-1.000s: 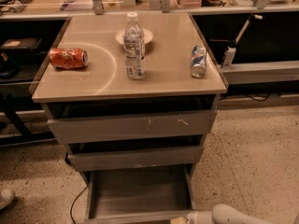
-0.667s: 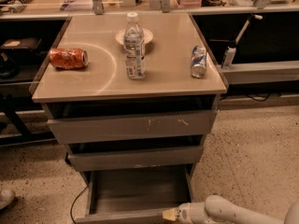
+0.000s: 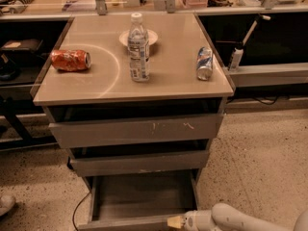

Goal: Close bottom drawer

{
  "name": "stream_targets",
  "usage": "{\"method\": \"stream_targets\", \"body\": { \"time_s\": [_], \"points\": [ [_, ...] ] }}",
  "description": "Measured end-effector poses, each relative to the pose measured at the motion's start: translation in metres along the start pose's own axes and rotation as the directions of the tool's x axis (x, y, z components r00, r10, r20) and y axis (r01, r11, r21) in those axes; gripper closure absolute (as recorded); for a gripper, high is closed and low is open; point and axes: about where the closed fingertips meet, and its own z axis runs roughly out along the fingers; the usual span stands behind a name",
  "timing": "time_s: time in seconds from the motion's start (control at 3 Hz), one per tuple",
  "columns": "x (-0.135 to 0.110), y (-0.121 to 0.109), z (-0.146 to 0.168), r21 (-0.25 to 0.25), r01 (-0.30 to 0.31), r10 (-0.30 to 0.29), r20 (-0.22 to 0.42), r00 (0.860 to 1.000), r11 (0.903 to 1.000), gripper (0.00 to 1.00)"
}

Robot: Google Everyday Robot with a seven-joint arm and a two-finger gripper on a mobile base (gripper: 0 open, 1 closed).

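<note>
Jaws at front edge of the open bottom drawer point(image 3: 144, 196) (right side), perhaps touching.

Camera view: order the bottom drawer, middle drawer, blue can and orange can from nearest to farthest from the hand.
1. bottom drawer, open; the hand is at its front edge, low right.
2. middle drawer, just above.
3. blue can, on the right side of the cabinet top.
4. orange can, at the far left of that top.

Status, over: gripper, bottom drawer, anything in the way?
Gripper low, at the bottom drawer front panel's right end; contact unclear. Drawer open, pulled out, nothing inside. Black cable on the floor to its left, outside its path.
</note>
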Motion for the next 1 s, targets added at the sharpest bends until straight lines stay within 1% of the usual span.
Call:
{"method": "stream_targets", "body": {
  "time_s": [0.33,0.67,1.0],
  "points": [
    [0.014,-0.003,-0.026,0.037,-0.057,0.056,0.042,0.998,0.9977,1.00],
    [0.036,-0.005,-0.036,0.045,-0.128,0.125,0.059,0.990,0.9908,1.00],
    [0.038,-0.005,-0.036,0.045,-0.132,0.129,0.060,0.990,0.9902,1.00]
  ]
}}
